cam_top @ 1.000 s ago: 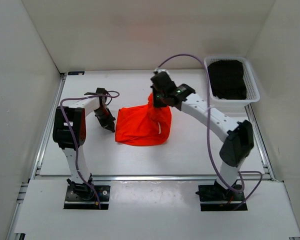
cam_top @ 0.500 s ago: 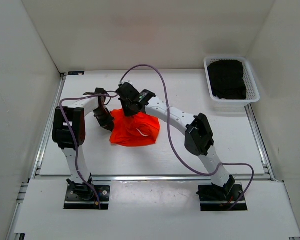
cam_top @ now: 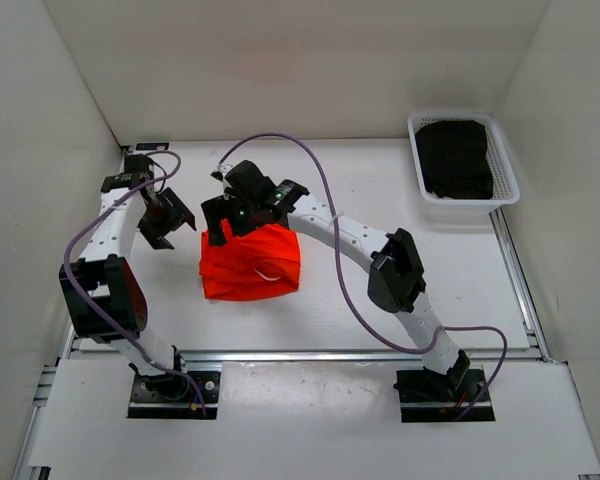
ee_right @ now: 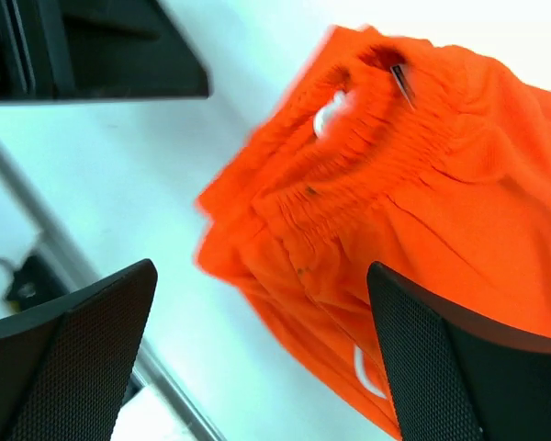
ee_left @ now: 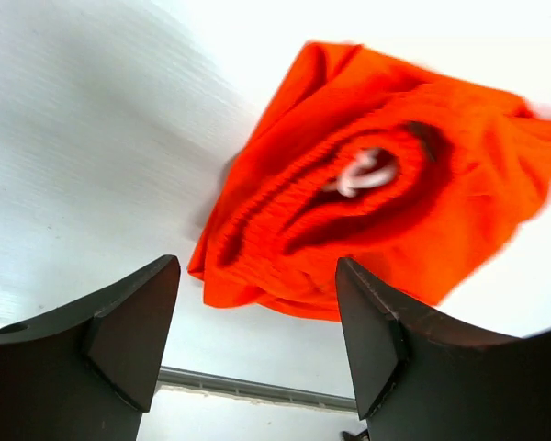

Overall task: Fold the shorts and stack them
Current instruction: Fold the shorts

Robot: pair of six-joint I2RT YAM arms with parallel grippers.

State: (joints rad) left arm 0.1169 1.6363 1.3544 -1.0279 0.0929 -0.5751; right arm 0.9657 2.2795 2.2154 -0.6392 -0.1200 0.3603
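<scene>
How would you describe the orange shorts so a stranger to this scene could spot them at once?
On the white table, left of its middle, lies a folded bundle of bright orange-red thin fabric: the shorts. They are the only brightly coloured thing, with a white drawstring cord showing; the other clothing is dark, inside the white plastic basket at the far right corner.

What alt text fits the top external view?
Bright orange shorts, folded into a rough square, lie on the table. Both grippers are open and hold nothing: the left gripper off to the shorts' left, the right gripper over their far-left corner. A white basket of dark clothing sits far right.
</scene>
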